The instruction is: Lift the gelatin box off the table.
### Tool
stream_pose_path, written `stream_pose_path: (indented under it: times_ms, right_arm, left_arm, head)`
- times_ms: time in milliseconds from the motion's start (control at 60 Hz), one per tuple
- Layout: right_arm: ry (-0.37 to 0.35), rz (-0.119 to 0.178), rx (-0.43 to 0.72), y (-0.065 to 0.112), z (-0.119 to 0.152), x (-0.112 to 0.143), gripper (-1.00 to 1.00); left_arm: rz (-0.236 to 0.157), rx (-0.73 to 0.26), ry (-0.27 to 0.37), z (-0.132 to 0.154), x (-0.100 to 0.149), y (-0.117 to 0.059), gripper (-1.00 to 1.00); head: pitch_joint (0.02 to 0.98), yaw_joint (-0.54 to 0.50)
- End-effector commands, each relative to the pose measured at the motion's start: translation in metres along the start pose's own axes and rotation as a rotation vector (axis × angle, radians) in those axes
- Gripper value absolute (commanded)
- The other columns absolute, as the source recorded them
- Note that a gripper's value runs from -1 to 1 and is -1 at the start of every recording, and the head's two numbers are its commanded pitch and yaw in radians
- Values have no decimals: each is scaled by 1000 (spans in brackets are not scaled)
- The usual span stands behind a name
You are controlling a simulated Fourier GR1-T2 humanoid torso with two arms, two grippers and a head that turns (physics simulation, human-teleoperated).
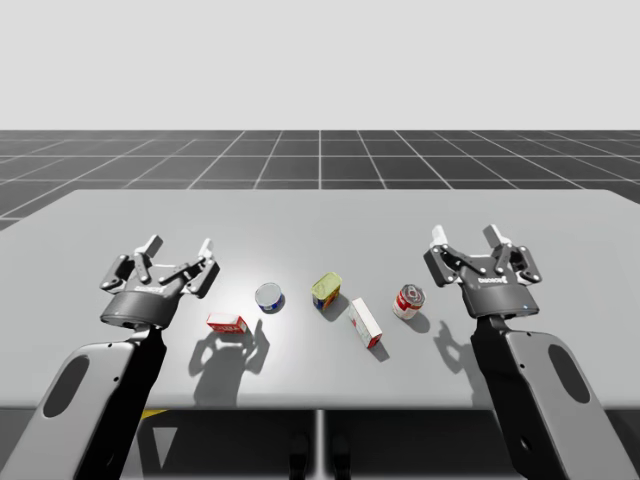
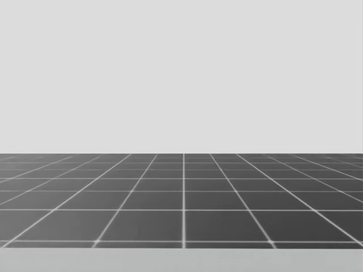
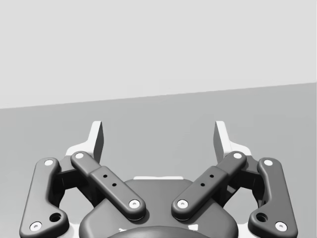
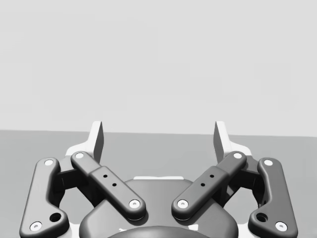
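my left gripper (image 1: 180, 247) (image 3: 159, 136) is spread wide and holds nothing; my right gripper (image 1: 465, 235) (image 4: 159, 136) is the same. the gelatin box (image 1: 228, 322), small and red, lies on the table (image 1: 320, 215) just beside my left gripper, toward the near edge. next along are a blue can (image 1: 268, 297), a tipped green can (image 1: 327, 291), a white box (image 1: 365, 322) and a red can (image 1: 408, 301). open tabletop lies beyond them.

Both arms reach forward, one at each side. My left pincer (image 1: 180, 248) has its fingers spread wide apart. My right pincer (image 1: 466, 238) is spread likewise.
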Motion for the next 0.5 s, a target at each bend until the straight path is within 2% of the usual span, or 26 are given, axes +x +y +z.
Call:
stream_pose_path:
  times_ms: [17,50,150,267,500]
  right_arm:
    - [-9,-5,-37,-1,3,1,-1000]
    - [-6,-1,-17,-2,3,2,-1000]
    - [13,-28,-2,-4,0,4,-1000]
    - [29,-30,-2,-4,-1,2,-1000]
    - [27,-22,-6,-4,-2,1,-1000]
  left_arm:
    - [1,3,-6,0,1,1,-1000]
    - [1,4,-6,0,1,1,-1000]
    - [2,8,-8,1,1,1,-1000]
    - [1,9,-8,1,1,1,-1000]
    - [-1,11,-8,0,1,3,-1000]
  head:
    - [80,8]
    - [82,8]
    - [108,5]
    - [163,0]
    - [378,5]
